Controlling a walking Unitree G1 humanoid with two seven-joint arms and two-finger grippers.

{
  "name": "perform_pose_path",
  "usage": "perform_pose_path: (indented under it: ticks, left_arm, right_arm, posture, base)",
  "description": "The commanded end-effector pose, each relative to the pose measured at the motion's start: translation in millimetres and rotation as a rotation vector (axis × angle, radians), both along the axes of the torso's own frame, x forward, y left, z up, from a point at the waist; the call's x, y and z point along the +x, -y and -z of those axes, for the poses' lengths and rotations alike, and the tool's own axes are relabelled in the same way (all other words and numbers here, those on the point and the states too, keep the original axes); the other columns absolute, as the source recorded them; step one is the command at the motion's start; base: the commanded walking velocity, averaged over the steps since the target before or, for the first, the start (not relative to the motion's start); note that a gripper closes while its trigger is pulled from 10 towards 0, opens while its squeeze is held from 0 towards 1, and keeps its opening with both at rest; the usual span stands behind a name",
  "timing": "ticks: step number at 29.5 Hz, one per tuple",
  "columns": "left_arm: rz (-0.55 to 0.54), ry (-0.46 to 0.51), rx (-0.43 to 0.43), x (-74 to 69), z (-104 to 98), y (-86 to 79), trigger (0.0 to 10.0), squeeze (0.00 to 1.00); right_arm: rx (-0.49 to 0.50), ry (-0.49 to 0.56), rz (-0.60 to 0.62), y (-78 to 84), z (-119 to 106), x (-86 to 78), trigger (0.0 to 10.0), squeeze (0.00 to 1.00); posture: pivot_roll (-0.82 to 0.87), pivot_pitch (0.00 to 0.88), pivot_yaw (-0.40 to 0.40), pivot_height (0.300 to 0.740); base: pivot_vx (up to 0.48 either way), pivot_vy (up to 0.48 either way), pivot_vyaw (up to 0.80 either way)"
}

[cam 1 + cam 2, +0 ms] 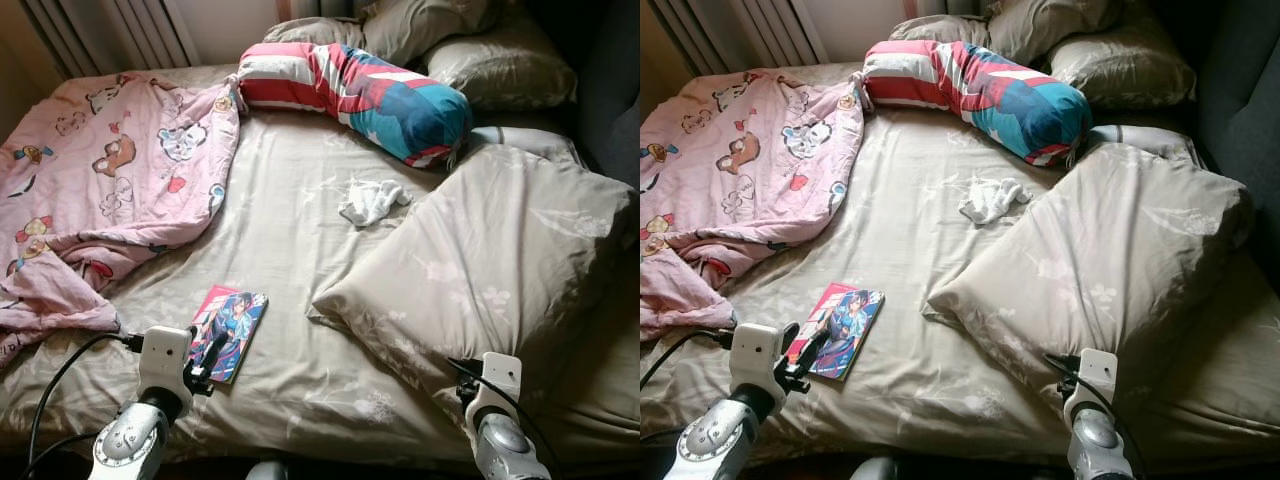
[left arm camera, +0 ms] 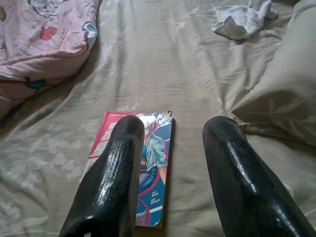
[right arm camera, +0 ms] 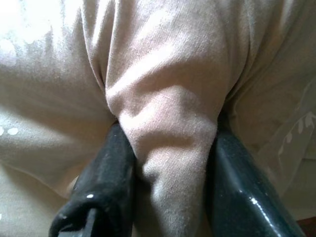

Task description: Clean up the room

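Right gripper [image 3: 168, 197] pinching soft beige pillow [image 1: 500, 260] fold | left gripper [image 2: 170, 177] fingers spread over glossy book [image 2: 150, 163]

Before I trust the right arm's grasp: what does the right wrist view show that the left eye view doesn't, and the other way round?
Right wrist view: a fold of the beige pillow pinched between the right gripper fingers. Left eye view: the pink blanket, striped bolster, white cloth, comic book under the open left gripper. Both: the pillow and right gripper.
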State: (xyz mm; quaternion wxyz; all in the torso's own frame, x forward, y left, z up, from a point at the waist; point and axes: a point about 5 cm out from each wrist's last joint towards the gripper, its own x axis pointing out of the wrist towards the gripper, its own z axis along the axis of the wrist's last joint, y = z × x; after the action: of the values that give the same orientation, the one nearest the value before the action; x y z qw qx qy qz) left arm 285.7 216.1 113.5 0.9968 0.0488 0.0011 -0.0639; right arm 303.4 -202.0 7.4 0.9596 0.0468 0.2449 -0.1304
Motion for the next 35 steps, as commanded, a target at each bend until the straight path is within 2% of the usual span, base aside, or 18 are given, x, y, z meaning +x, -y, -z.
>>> perform_pose_path:
  ticks: [1, 7, 11, 13, 15, 16, 17, 19, 20, 21, 24, 25, 27, 28, 29, 35]
  left_arm:
    - [-0.038, -0.025, 0.000, -1.2, 7, -10.4, 10.0, 0.00]
    - [-0.044, -0.021, -0.004, 4.7, 9, -10.7, 10.0, 0.00]
    - [-0.050, -0.018, -0.010, 8.1, 10, -9.8, 10.0, 0.00]
    - [-0.052, -0.015, -0.013, 10.2, 12, -9.0, 10.0, 0.00]
    - [-0.053, -0.015, -0.015, 10.9, 13, -8.8, 10.0, 0.00]
    - [-0.053, -0.015, -0.015, 10.9, 13, -8.8, 10.0, 0.00]
    - [-0.052, -0.015, -0.017, 11.9, 15, -8.7, 10.0, 0.00]
    - [-0.051, -0.014, -0.019, 13.8, 16, -8.5, 10.0, 0.00]
    - [-0.051, -0.014, -0.019, 13.8, 16, -8.5, 10.0, 0.00]
    - [-0.046, -0.015, -0.017, 15.0, 16, -8.4, 10.0, 0.00]
    - [-0.041, -0.015, -0.016, 16.8, 16, -8.2, 10.0, 0.00]
    - [-0.041, -0.015, -0.016, 16.8, 16, -8.2, 10.0, 0.00]
    - [-0.040, -0.012, -0.017, 18.1, 16, -8.0, 10.0, 0.00]
    - [-0.037, -0.007, -0.017, 20.1, 15, -7.8, 10.0, 0.00]
    - [-0.036, -0.007, -0.017, 20.6, 15, -7.4, 10.0, 0.00]
    - [-0.020, -0.010, -0.017, 21.2, 17, -4.3, 10.0, 0.00]
  right_arm:
    - [0.029, -0.120, -0.010, -7.3, 22, -18.7, 0.0, 0.00]
    - [0.026, -0.091, 0.015, -0.2, 16, -14.5, 0.0, 0.00]
    - [-0.006, -0.094, 0.066, 12.1, 16, -16.7, 0.0, 0.00]
    - [-0.103, -0.102, 0.105, 26.9, 12, -18.4, 0.0, 0.00]
    - [-0.123, -0.096, 0.174, 39.0, 9, -20.1, 0.0, 0.00]
    - [-0.123, -0.096, 0.174, 39.0, 9, -20.1, 0.0, 0.00]
    - [-0.166, -0.077, 0.223, 51.8, 3, -19.9, 0.0, 0.00]
    - [-0.218, -0.032, 0.251, 65.4, -9, -15.2, 0.0, 0.00]
    - [-0.218, -0.032, 0.251, 65.4, -9, -15.2, 0.0, 0.00]
    - [-0.282, -0.011, 0.252, 73.1, -18, -10.8, 0.0, 0.00]
    - [-0.347, 0.022, 0.302, 91.0, -33, -7.4, 0.0, 0.00]
    - [-0.347, 0.022, 0.302, 91.0, -33, -7.4, 0.0, 0.00]
    - [-0.369, 0.047, 0.361, 105.0, -43, -8.1, 0.0, 0.00]
    - [-0.393, 0.075, 0.439, 125.5, -56, -10.9, 0.0, 0.00]
    - [-0.401, 0.088, 0.475, 134.9, -62, -12.7, 0.0, 0.00]
    - [-0.441, 0.116, 0.651, 175.1, -86, -27.1, 0.0, 0.00]
  posture:
    - [0.16, 0.229, 0.099, 0.651]
    - [0.14, 0.209, 0.087, 0.651]
    - [0.12, 0.195, 0.078, 0.651]
    - [0.11, 0.185, 0.074, 0.651]
    - [0.10, 0.182, 0.072, 0.651]
    - [0.10, 0.182, 0.072, 0.651]
    - [0.09, 0.177, 0.075, 0.651]
    - [0.08, 0.173, 0.077, 0.651]
    - [0.08, 0.173, 0.077, 0.651]
    - [0.07, 0.173, 0.080, 0.651]
    - [0.06, 0.167, 0.083, 0.651]
    - [0.06, 0.167, 0.083, 0.651]
    - [0.05, 0.165, 0.084, 0.651]
    - [0.05, 0.165, 0.085, 0.651]
    - [0.04, 0.166, 0.087, 0.651]
    - [0.03, 0.172, 0.098, 0.651]
  base:
    - [0.000, 0.000, 0.00]
    - [0.000, 0.000, 0.00]
    - [0.000, 0.000, 0.00]
    - [0.000, 0.000, 0.00]
    - [0.000, 0.000, 0.00]
    - [0.000, 0.000, 0.00]
    - [0.000, 0.000, 0.00]
    - [0.000, 0.000, 0.00]
    - [0.000, 0.000, 0.00]
    - [0.000, 0.000, 0.00]
    - [0.000, 0.000, 0.00]
    - [0.000, 0.000, 0.00]
    - [0.000, 0.000, 0.00]
    - [0.000, 0.000, 0.00]
    - [0.000, 0.000, 0.00]
    - [0.000, 0.000, 0.00]
